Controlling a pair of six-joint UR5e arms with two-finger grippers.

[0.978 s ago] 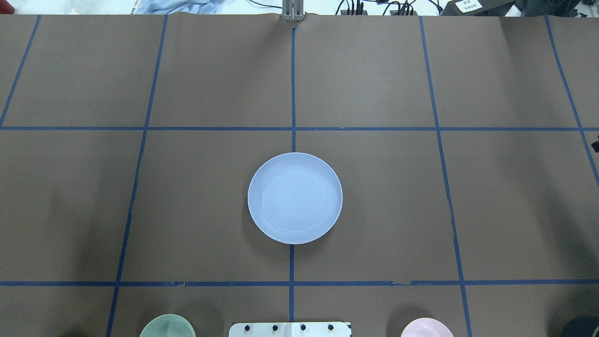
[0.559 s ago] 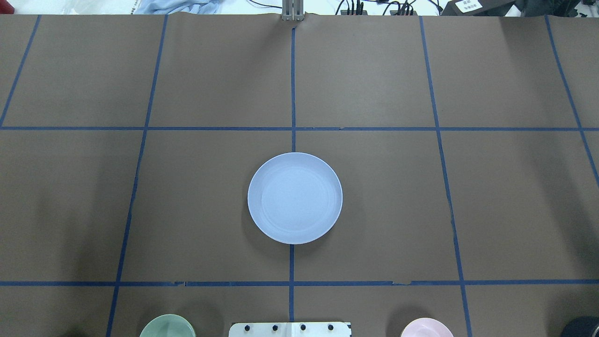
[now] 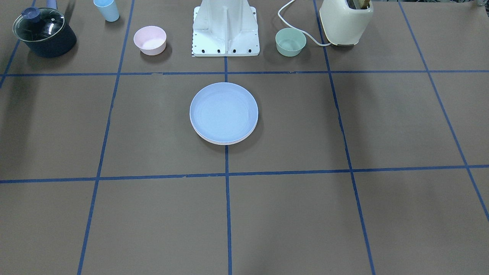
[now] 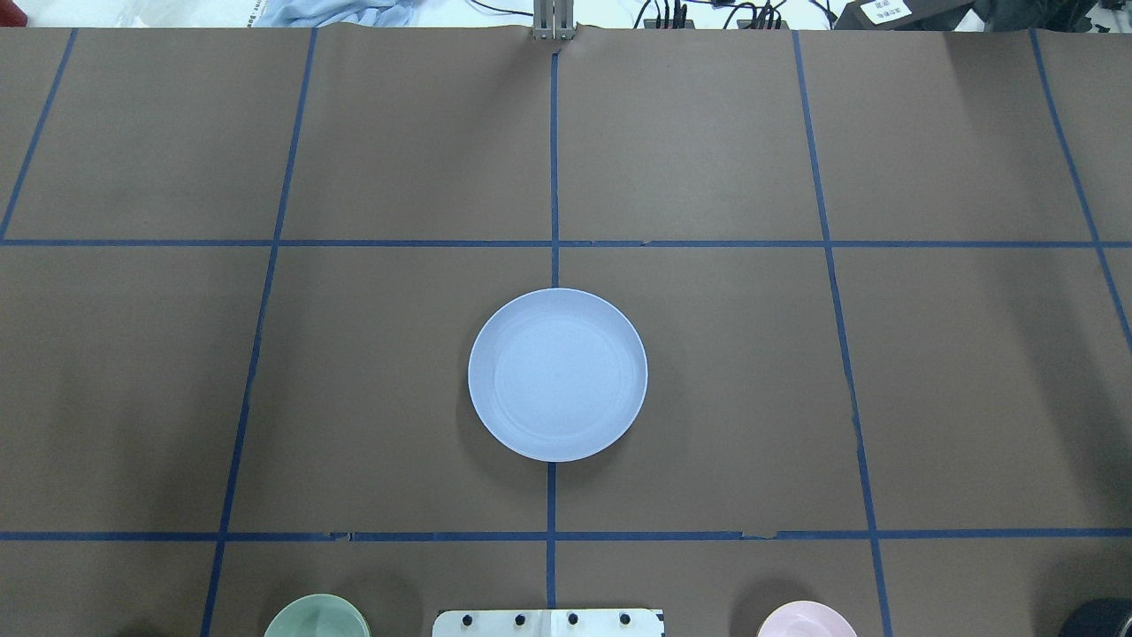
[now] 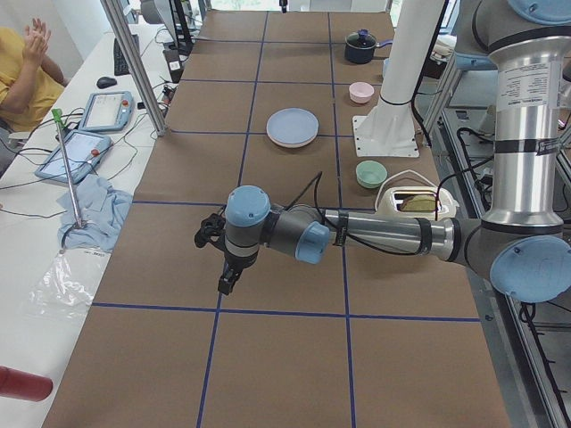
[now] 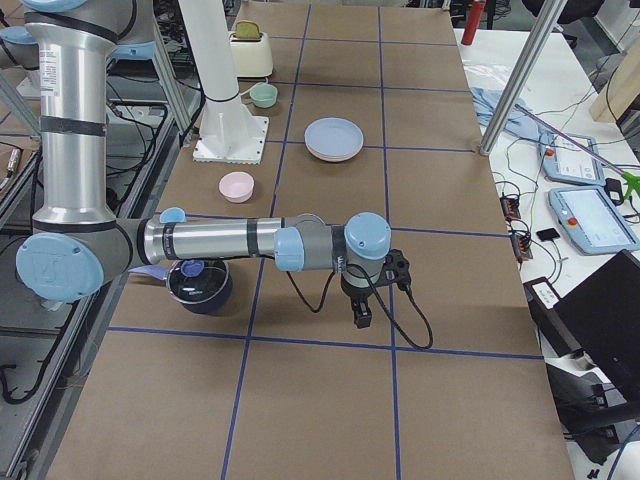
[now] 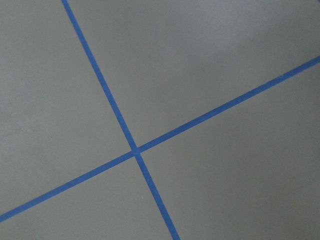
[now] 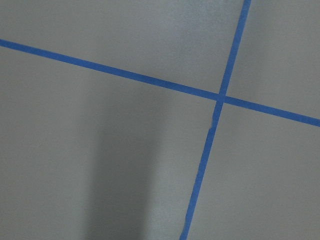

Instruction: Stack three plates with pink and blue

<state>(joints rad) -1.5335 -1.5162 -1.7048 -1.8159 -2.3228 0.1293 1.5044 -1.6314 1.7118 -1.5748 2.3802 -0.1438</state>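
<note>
The light blue plate (image 4: 557,374) lies on top of a stack at the table's middle. In the front-facing view (image 3: 224,112) thin pale rims of plates under it (image 3: 225,143) show at its near edge; their colours are hard to tell. My left gripper (image 5: 227,283) shows only in the exterior left view, high over bare table far from the stack; I cannot tell if it is open. My right gripper (image 6: 361,318) shows only in the exterior right view, likewise far from the stack; I cannot tell its state. Both wrist views show only brown paper and blue tape.
Along the robot's side stand a small pink bowl (image 3: 149,39), a green bowl (image 3: 290,41), a light-blue cup (image 3: 106,9), a dark lidded pot (image 3: 44,31), a cream toaster (image 3: 345,21) and the white robot base (image 3: 225,28).
A dark part at the overhead view's right edge a second ago has left that view. The plate stack has not moved.
</note>
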